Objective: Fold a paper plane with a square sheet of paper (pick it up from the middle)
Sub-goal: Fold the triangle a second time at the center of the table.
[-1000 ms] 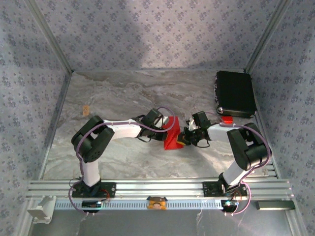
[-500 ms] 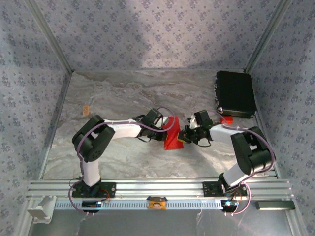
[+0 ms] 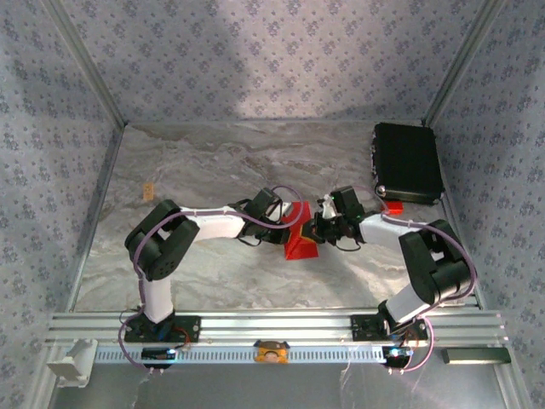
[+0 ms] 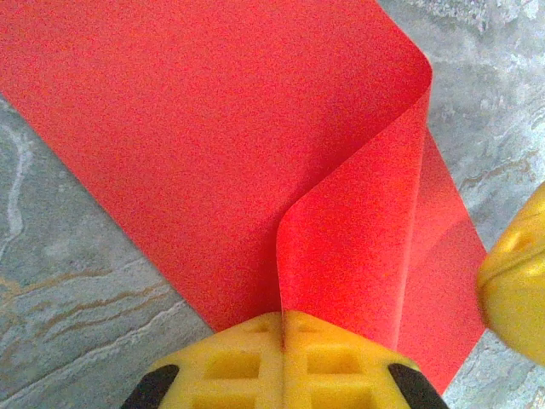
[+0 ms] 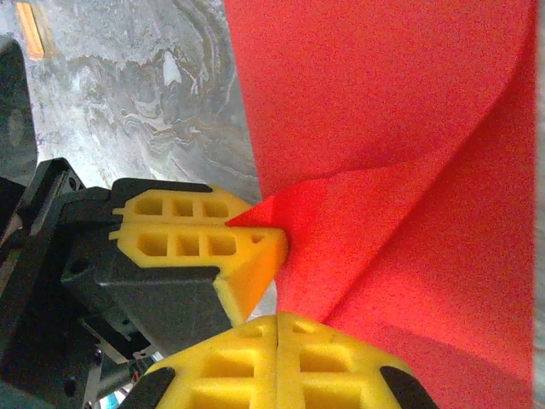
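Left tool [image 4: 283, 341] pinches the red sheet [image 4: 213, 145], right tool shut above it, black case [image 3: 408, 162] apart.

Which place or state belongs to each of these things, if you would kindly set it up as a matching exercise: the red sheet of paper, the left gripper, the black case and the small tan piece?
Things:
1. square sheet of paper
2. left gripper
3. black case
4. small tan piece

Places or states:
A. lying alone on the left side of the table
B. red, partly curled over, mid-table
C. at the table's far right corner
D. shut on the sheet's edge

Pairs: 1-B; 2-D; 3-C; 4-A
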Robot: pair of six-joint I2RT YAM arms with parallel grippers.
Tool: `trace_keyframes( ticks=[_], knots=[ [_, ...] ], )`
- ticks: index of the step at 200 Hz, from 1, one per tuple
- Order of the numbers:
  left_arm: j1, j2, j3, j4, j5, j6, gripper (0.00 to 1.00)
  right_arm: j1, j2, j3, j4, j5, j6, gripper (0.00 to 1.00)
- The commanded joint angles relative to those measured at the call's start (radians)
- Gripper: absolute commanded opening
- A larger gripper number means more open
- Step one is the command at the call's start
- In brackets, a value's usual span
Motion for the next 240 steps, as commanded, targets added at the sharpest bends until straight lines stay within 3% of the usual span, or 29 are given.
trace_keyframes(
  ticks=[1,96,240],
  knots=[
    [0.001,0.019,0.018,-0.003,0.017,0.003,0.05,0.001,0.008,0.033,-0.067,0.06,0.002,0.0],
    [-0.001,-0.004,0.042,-0.013,0.015,0.01,0.05,-0.047,0.059,-0.038,-0.158,0.104,-0.039,0.0],
    [0.0,0.054,0.056,-0.019,0.026,0.016,0.05,-0.074,0.069,-0.051,-0.127,0.07,-0.048,0.0]
  ],
)
